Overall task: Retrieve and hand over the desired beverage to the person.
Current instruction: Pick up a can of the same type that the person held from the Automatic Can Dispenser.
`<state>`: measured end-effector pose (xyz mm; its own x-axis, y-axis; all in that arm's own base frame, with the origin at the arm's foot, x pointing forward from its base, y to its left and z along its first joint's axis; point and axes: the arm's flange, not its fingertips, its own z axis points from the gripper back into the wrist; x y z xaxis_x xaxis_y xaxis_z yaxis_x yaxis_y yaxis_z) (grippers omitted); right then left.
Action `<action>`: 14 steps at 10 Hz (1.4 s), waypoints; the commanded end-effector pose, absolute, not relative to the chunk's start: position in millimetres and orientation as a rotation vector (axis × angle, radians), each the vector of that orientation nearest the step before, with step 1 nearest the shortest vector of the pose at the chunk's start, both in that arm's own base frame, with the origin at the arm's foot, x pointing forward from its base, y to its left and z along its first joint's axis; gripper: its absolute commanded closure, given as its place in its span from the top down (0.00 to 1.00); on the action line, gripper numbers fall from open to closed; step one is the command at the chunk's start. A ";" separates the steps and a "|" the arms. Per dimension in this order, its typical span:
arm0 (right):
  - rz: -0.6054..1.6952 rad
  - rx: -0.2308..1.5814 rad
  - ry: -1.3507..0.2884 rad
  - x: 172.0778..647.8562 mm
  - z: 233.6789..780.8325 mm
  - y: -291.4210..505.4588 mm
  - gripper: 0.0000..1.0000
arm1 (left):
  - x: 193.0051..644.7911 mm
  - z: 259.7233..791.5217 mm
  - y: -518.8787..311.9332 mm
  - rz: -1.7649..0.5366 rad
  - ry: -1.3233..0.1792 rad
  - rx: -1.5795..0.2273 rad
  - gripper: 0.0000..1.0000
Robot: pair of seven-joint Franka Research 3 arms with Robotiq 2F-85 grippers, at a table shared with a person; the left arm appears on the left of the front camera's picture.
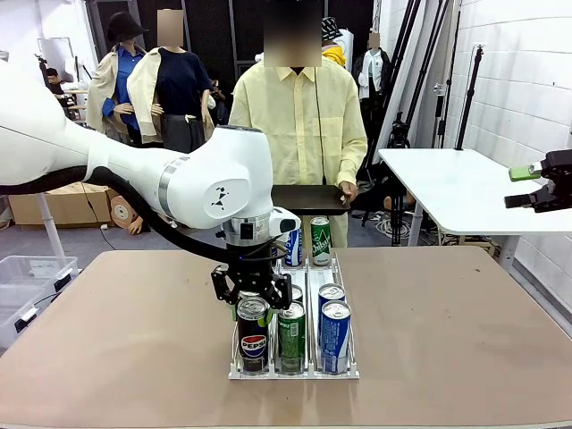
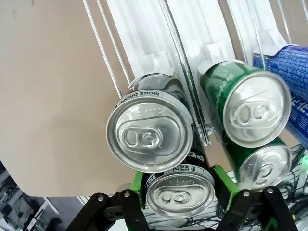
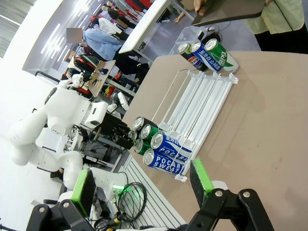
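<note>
you are clamping your left gripper (image 1: 254,306) on the pepsi can (image 1: 254,341) at the rack (image 1: 295,374)'s near left corner, your right gripper (image 3: 142,185) is hanging agape, and the person (image 1: 299,116) is standing at the table (image 1: 465,340)'s far edge, leaving lift and handover.

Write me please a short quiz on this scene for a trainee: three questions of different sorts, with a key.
1. True or false: the jaws of the right arm stand open and hold nothing.
2. Which can at the near end of the rack are the jaws of the left arm closed on?
A. the black Pepsi can
B. the green can
C. the blue can
3. In a few words: what does the person hold at the far side of the table?

Key: 1 true; 2 A; 3 a dark tray.
</note>
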<state>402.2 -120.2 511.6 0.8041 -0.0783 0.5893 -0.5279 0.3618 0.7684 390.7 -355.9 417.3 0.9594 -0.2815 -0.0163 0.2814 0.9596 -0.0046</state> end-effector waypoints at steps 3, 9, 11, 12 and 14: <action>0.321 1.181 -0.604 401.2 510.2 -119.4 1.00 | 389.9 415.5 -355.5 -0.291 0.016 0.006 0.00; 0.321 1.181 -0.604 401.2 510.2 -119.4 1.00 | 383.4 440.0 -346.3 -0.300 0.013 -0.013 0.00; 0.321 1.181 -0.604 401.2 510.2 -119.4 1.00 | 381.6 445.0 -342.0 -0.297 0.012 -0.012 0.00; 0.321 1.181 -0.604 401.2 510.2 -119.4 1.00 | 381.3 450.5 -340.5 -0.309 0.013 -0.027 0.00; 0.321 1.181 -0.604 401.2 510.2 -119.4 1.00 | 376.6 481.2 -326.6 -0.316 0.000 -0.051 0.00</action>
<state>402.2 -120.1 511.6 0.8041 -0.0782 0.5893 -0.5279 0.3618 0.7684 381.4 -343.8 458.2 0.9534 -0.3017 0.0069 0.3017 0.9527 -0.0354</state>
